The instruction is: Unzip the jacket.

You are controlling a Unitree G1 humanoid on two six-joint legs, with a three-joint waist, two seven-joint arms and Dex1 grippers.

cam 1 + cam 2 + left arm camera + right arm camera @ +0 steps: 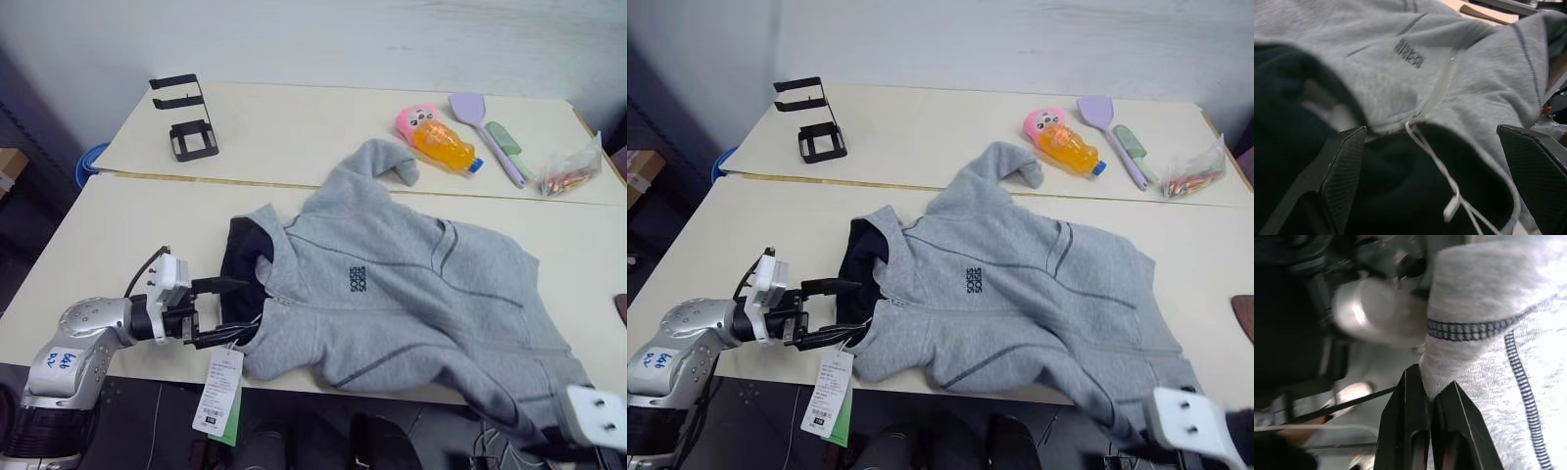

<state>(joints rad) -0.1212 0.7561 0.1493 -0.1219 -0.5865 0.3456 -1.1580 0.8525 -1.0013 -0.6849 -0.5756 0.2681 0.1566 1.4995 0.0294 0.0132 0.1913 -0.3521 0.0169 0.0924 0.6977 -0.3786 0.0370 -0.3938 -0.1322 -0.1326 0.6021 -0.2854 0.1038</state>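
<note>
From the head views, the jacket [411,294] lies spread across the near table [118,235], its hang tag [217,390] dangling over the front edge. The left gripper [227,311] sits spread wide at the collar. In the right wrist view, the right gripper [1431,396] pinches the jacket's hem

- Two cream tables [137,220] stand pushed together, a seam running between them.
- A pale, whitish wall [313,39] rises behind the far table.
- Dark floor [24,225] shows on the left.
- Light falls soft and even.
</note>
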